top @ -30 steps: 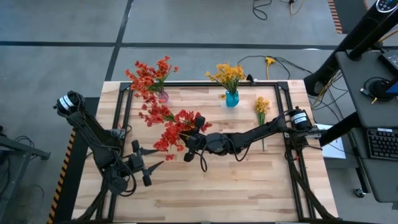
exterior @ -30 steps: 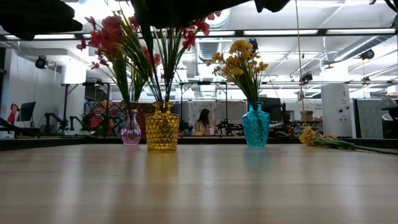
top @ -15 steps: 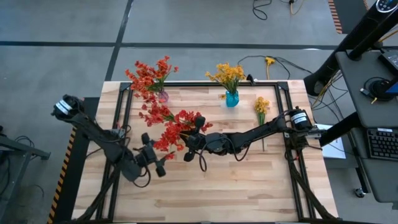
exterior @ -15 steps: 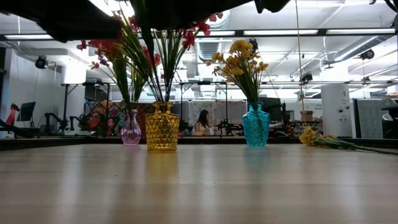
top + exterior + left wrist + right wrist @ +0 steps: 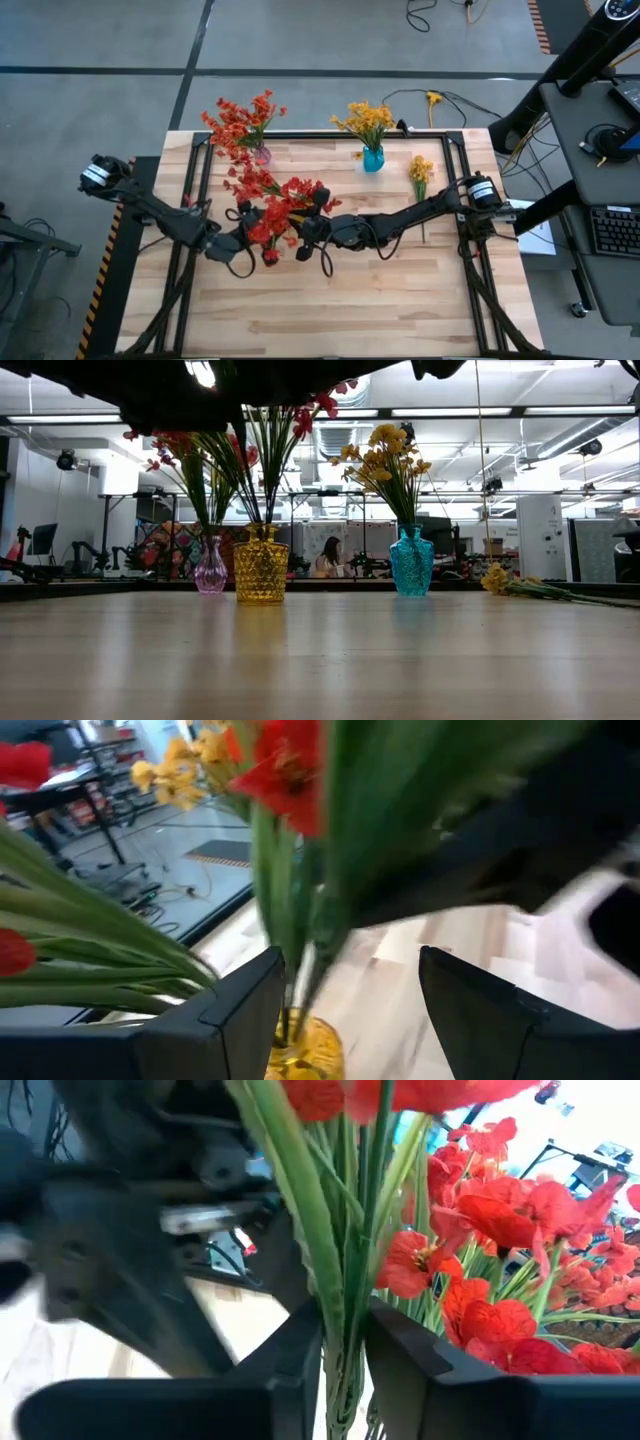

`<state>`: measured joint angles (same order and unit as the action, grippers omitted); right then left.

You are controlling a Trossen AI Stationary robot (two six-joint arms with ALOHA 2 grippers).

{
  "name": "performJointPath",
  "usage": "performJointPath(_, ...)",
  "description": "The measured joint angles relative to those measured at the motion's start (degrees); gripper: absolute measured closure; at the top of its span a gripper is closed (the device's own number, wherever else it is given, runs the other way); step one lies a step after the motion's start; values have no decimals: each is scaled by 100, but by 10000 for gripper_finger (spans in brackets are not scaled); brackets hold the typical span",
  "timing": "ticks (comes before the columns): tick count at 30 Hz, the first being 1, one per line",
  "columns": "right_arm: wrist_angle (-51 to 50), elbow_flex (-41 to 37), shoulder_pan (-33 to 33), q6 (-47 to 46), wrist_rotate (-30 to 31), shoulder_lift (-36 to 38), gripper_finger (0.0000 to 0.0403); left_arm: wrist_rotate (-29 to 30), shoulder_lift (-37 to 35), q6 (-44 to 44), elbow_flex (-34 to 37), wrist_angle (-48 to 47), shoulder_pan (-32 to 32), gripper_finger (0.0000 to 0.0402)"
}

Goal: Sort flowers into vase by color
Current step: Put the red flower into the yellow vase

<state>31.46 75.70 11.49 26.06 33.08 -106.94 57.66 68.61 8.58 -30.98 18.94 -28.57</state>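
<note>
- Red-orange blossoms (image 5: 285,205) were bunched over the yellow cut-glass vase (image 5: 260,565), which stood near the middle of the wooden table (image 5: 400,310), at about nine o'clock from its centre.
- The right gripper (image 5: 345,1350) was seen above that vase, its fingers narrowed around a sheaf of green stems (image 5: 345,1230); the hold looked slight, with only a thin gap on either side of the stems.
- The left gripper (image 5: 350,1010) was held at about nine o'clock of the vase, fingers about half open and nothing between them but the stems standing in the vase beyond.
- More red sprigs (image 5: 240,120) were set in the pink vase (image 5: 210,572) at about eleven o'clock of the table, and yellow flowers (image 5: 366,120) in the blue vase (image 5: 411,565) at twelve o'clock.
- One yellow sprig (image 5: 420,172) was left lying flat on the table at about two o'clock, unsorted.
- A slack hold on the stems could let the sprig lean or slide, and a stem could be dragged out when the gripper is lifted.
- The vase could be tipped if the left gripper, so near, were pushed into the bunch or the rim.
- Blossoms could be snagged between the two arms, since both were crowded over one vase.
</note>
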Motion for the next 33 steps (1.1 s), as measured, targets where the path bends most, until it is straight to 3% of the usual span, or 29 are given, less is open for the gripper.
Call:
performJointPath(14,10,0,0,-11,31,9,253,23,41,-409,7,401,272,194)
performJointPath(33,-643,28,503,-225,445,132,209,47,58,-205,7,450,510,328)
